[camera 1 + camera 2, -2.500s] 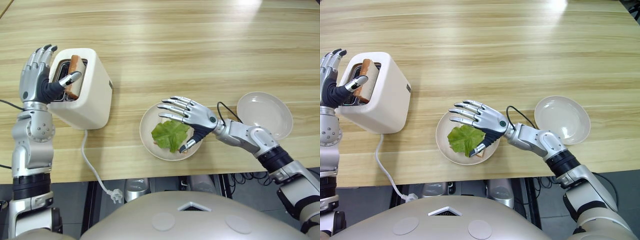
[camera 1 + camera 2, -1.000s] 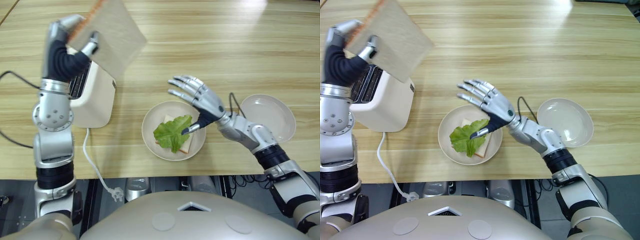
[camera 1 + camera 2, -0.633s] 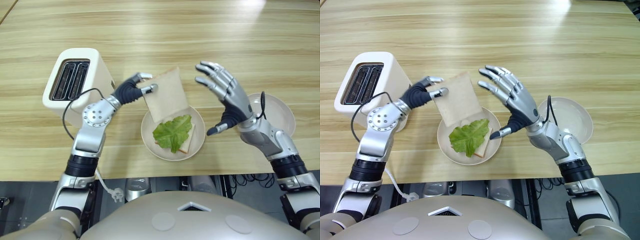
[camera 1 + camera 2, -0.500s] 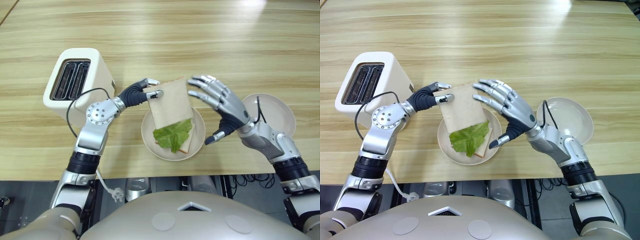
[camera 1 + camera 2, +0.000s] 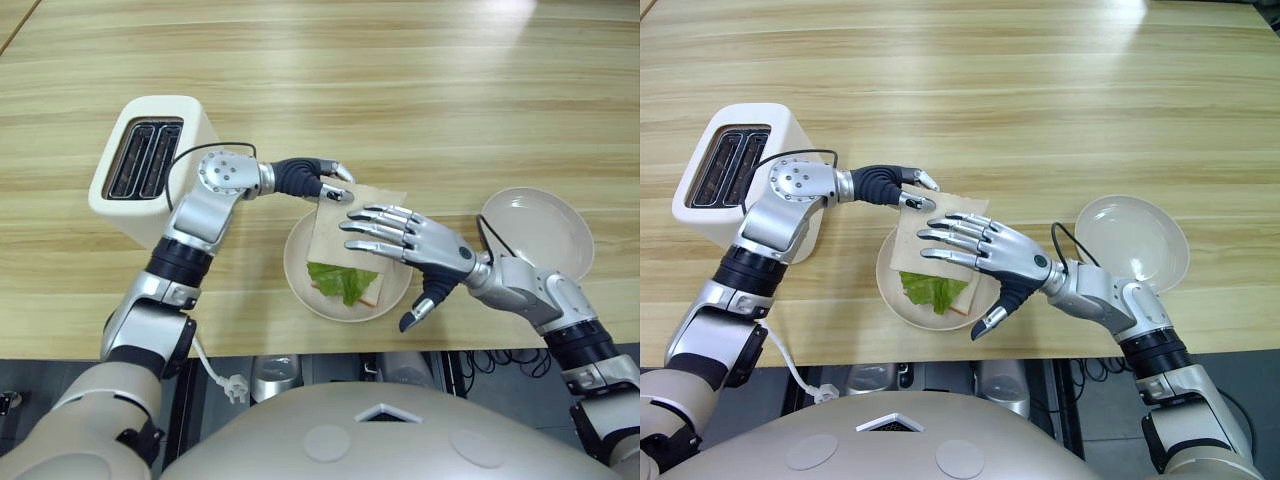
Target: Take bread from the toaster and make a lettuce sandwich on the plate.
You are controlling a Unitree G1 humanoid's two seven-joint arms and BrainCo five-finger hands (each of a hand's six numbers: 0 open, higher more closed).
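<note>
A white toaster (image 5: 150,170) stands at the left with both slots empty. My left hand (image 5: 315,180) is shut on the far corner of a slice of bread (image 5: 333,232), which is held tilted over the beige plate (image 5: 293,268). Under the slice, a green lettuce leaf (image 5: 340,281) rests on another bread slice (image 5: 372,293) on that plate. My right hand (image 5: 410,240) is open, its fingers stretched flat across the top slice's right side and hiding part of it.
An empty beige dish (image 5: 535,230) sits to the right of the plate, beside my right forearm. The toaster's white cord (image 5: 185,330) hangs over the table's near edge, ending in a plug (image 5: 232,390). Bare wooden table (image 5: 400,90) stretches beyond.
My left hand pulled the slice from the toaster, swung it right and lowered it to just above the lettuce. My right hand rose off the plate, then came down flat over the slice.
</note>
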